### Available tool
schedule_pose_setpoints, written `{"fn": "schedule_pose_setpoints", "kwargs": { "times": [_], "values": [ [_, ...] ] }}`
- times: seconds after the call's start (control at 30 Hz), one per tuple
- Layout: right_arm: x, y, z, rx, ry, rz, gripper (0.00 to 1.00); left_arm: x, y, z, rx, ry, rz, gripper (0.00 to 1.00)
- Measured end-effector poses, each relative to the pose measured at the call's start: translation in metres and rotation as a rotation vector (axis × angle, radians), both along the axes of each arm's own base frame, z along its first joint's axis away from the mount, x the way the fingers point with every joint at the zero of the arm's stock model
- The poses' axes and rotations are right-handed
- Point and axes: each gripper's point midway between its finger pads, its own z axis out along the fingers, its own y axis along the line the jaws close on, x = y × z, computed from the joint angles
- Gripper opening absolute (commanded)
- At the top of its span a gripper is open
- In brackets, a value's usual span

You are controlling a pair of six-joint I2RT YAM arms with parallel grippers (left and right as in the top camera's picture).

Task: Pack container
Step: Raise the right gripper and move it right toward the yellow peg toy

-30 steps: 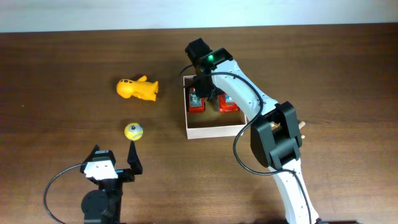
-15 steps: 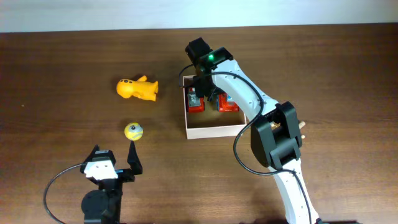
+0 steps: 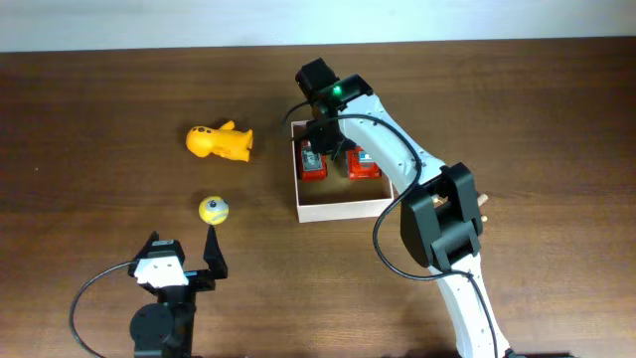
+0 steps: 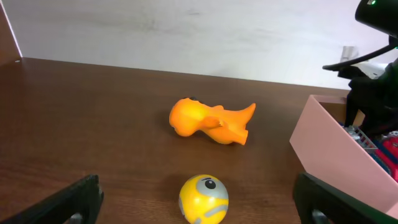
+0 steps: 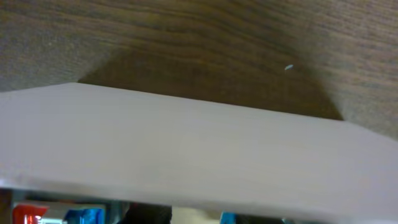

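Note:
The container (image 3: 343,209), a small white-walled box, stands at mid table. Two red toys, one on the left (image 3: 314,162) and one on the right (image 3: 365,164), lie inside it. My right gripper (image 3: 329,142) hangs over the container's far part, between the two toys; its jaws are hidden. The right wrist view is crossed by the container's white wall (image 5: 199,143). My left gripper (image 3: 183,244) is open and empty at the near left. A yellow ball toy (image 3: 214,209) (image 4: 203,198) lies just beyond it, between the fingers in the wrist view. An orange toy (image 3: 221,141) (image 4: 210,121) lies farther back.
The container's left wall (image 4: 329,155) shows at the right of the left wrist view. A small tan object (image 3: 484,204) lies beside the right arm. A pale wall runs along the table's far edge.

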Motion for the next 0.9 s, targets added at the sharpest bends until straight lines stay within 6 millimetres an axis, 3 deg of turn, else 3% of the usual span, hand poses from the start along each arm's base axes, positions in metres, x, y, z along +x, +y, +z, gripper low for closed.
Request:
{"fn": "schedule_pose_setpoints", "kwargs": {
  "times": [0.33,0.47,0.57,0.73,0.9],
  "values": [
    [-0.006,-0.003,0.000,-0.011,0.025,0.004,0.26,0.000,0.000,0.000,0.000,0.000,0.000,0.99],
    [-0.015,-0.008,0.011,-0.030,0.061,0.004,0.27,0.000,0.000,0.000,0.000,0.000,0.000,0.99],
    [-0.013,-0.007,0.039,-0.020,0.044,0.004,0.28,0.000,0.000,0.000,0.000,0.000,0.000,0.99],
    [-0.002,-0.002,0.120,0.049,-0.088,0.007,0.37,0.000,0.000,0.000,0.000,0.000,0.000,0.99],
    [-0.016,-0.032,0.197,0.052,-0.202,-0.027,0.51,0.000,0.000,0.000,0.000,0.000,0.000,0.99]
  ]
}}
